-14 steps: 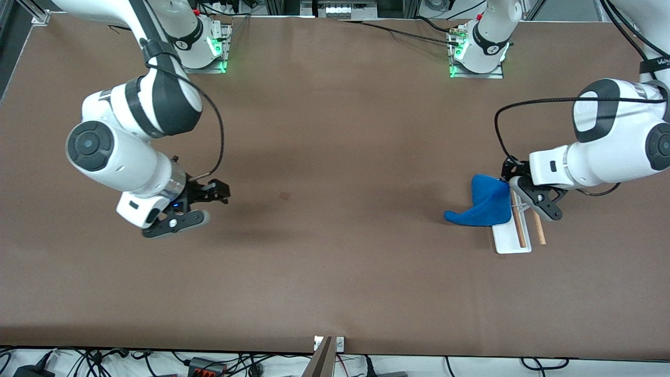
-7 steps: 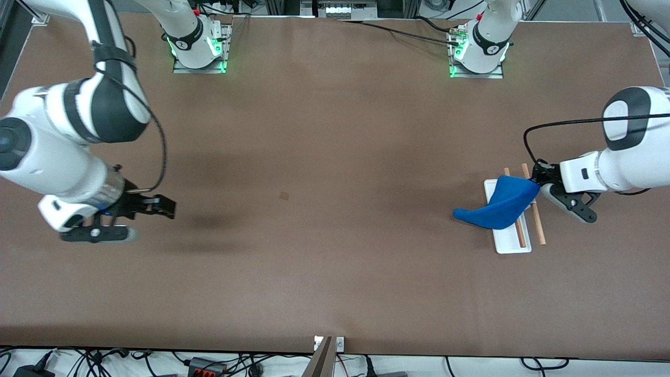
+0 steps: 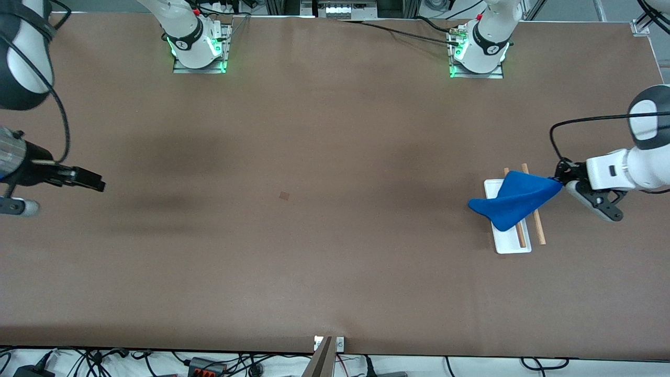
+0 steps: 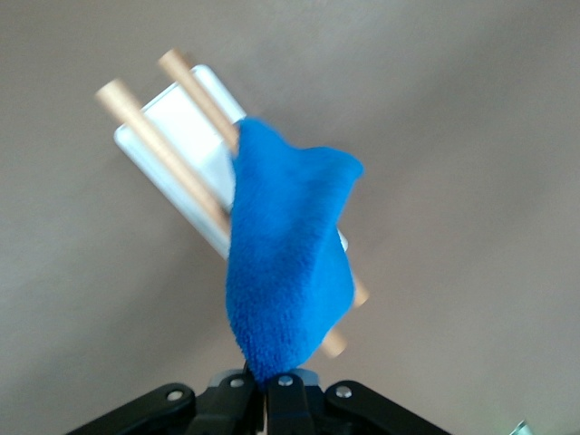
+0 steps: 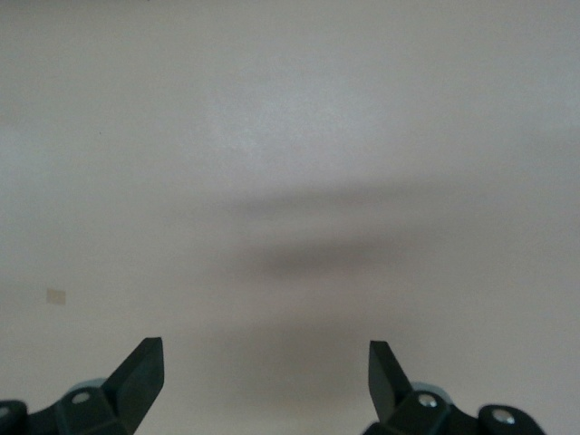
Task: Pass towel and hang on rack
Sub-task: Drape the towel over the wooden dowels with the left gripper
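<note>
A blue towel (image 3: pixel 510 205) lies draped across the rack (image 3: pixel 512 246), over its two wooden rods (image 3: pixel 539 230), and one end hangs past the white base toward the table's middle. My left gripper (image 3: pixel 559 184) is shut on the towel's other corner, just past the rods toward the left arm's end. In the left wrist view the towel (image 4: pixel 285 254) runs from my left gripper (image 4: pixel 265 385) over the rods (image 4: pixel 154 149) and the base (image 4: pixel 177 127). My right gripper (image 3: pixel 75 181) is open and holds nothing, far off at the right arm's end, with only bare table between its fingers (image 5: pixel 265 362).
A small dark mark (image 3: pixel 284 195) is on the brown table (image 3: pixel 335 262) near the middle. The arm bases (image 3: pixel 199 47) stand along the edge farthest from the front camera. Cables lie off the nearest edge.
My left gripper has pulled the towel's corner toward the left arm's end, drawing the cloth over the rods. My right arm has swung away toward its own end of the table.
</note>
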### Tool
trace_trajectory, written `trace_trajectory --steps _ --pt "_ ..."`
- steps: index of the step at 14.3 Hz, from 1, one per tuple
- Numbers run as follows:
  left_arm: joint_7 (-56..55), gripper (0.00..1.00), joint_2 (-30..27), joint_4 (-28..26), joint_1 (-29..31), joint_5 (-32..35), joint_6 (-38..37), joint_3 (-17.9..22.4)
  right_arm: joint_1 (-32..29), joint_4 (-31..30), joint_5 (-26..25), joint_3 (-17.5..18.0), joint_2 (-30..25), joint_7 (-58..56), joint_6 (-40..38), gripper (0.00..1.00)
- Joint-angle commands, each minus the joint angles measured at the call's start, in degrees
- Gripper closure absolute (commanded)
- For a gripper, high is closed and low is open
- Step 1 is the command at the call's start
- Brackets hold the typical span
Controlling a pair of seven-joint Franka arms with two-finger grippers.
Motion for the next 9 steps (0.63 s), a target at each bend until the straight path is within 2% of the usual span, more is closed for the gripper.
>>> trace_trajectory --steps 1,4,6,8,9 --pt "3.02 0.99 1.87 1.61 2.35 2.18 -0.82 -0.70 -1.07 -0.39 -0.28 0.73 -2.13 -3.36 -0.79 0.00" --pt "4.95 0.99 4.60 1.88 4.11 2.18 1.46 -0.70 -1.07 -0.91 -0.46 0.90 -4.24 -1.79 -4.64 0.00" --pt "4.95 0.99 6.09 1.88 4.20 2.18 3.04 -0.70 -1.07 -1.62 -0.64 0.90 -4.95 -1.43 -4.31 0.00" --pt "5.04 0.99 7.67 1.79 4.20 2.18 4.80 -0.70 -1.07 -5.90 -0.55 0.90 -7.31 -1.43 -2.65 0.00" --pt "5.04 0.99 8.20 1.88 4.20 2.18 5.42 -0.70 -1.07 -10.02 -0.64 0.90 -9.50 -1.43 -0.11 0.00"
